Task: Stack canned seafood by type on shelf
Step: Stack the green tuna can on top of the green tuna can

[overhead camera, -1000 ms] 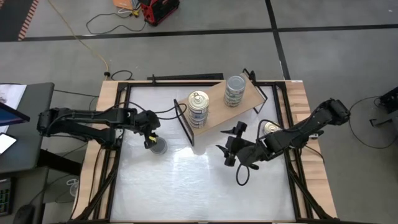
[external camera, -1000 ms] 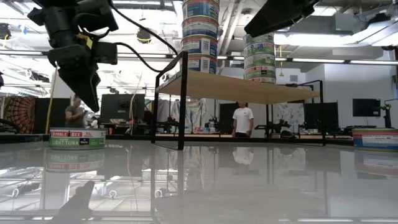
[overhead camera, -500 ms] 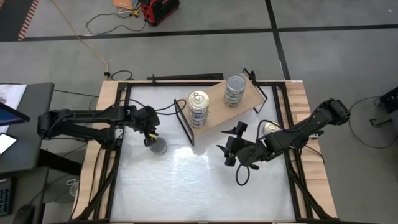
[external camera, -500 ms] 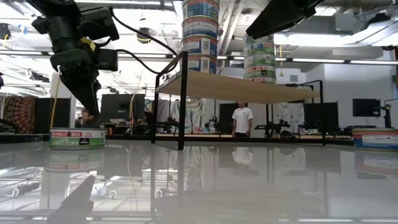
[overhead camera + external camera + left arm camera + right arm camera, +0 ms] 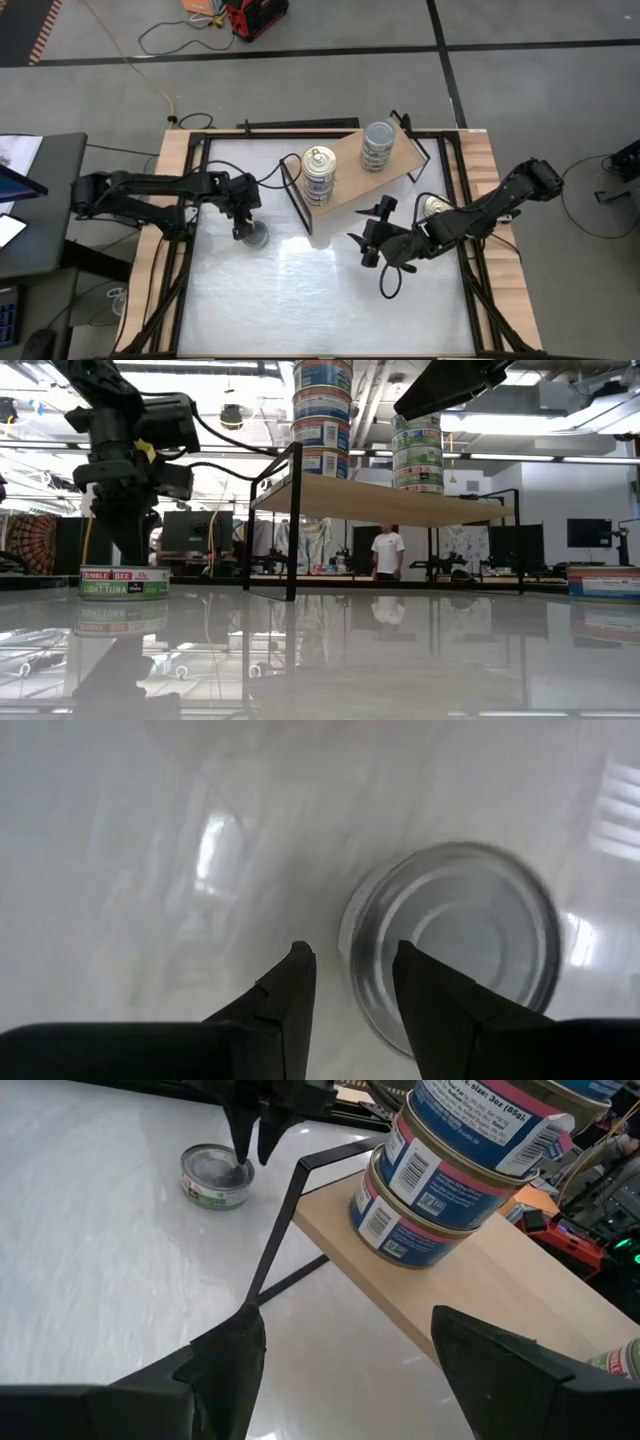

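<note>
Hovering over a lone tin (image 5: 255, 236) on the counter (image 5: 300, 300) beside the shelf (image 5: 355, 160), the left pincer (image 5: 243, 225) is released, fingers narrowly parted at its rim. Only the low view reads its tuna label. The right pincer (image 5: 366, 240), spread wide, waits before the shelf.

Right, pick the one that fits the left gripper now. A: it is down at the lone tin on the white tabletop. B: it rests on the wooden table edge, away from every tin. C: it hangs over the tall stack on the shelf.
A: the left gripper is down at the lone tin on the tabletop, fingers a little apart at its rim, not clamped.
</note>
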`<state>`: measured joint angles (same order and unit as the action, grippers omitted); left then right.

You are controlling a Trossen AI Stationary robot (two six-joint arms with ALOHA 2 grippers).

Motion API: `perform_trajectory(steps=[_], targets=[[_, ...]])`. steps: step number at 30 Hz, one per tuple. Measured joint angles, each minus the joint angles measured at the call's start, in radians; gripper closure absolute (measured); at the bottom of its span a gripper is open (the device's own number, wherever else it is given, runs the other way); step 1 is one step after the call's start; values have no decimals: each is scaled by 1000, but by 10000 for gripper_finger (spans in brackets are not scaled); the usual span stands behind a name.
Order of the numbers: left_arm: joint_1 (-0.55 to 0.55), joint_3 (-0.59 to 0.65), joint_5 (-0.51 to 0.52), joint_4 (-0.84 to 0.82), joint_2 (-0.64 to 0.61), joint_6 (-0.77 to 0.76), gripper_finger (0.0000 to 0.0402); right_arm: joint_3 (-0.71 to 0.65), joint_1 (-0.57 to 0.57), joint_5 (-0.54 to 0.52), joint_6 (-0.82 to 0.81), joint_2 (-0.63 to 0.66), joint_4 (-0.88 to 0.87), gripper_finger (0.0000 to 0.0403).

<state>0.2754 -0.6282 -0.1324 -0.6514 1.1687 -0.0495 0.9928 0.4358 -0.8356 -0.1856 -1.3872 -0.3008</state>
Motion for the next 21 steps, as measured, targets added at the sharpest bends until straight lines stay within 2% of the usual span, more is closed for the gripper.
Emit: perform_trajectory(steps=[2, 8, 16, 21], targets=[[-10, -9, 21, -4, -28, 4, 274, 0, 0, 0, 0, 0, -1, 87], [-99, -17, 232, -19, -156, 41, 274, 0, 0, 0, -3, 0, -3, 87], [-332, -17, 359, -22, -214, 84, 274, 0, 0, 0, -16, 0, -3, 87], [-435, -17, 373, -20, -214, 102, 274, 0, 1, 0, -24, 0, -3, 87]])
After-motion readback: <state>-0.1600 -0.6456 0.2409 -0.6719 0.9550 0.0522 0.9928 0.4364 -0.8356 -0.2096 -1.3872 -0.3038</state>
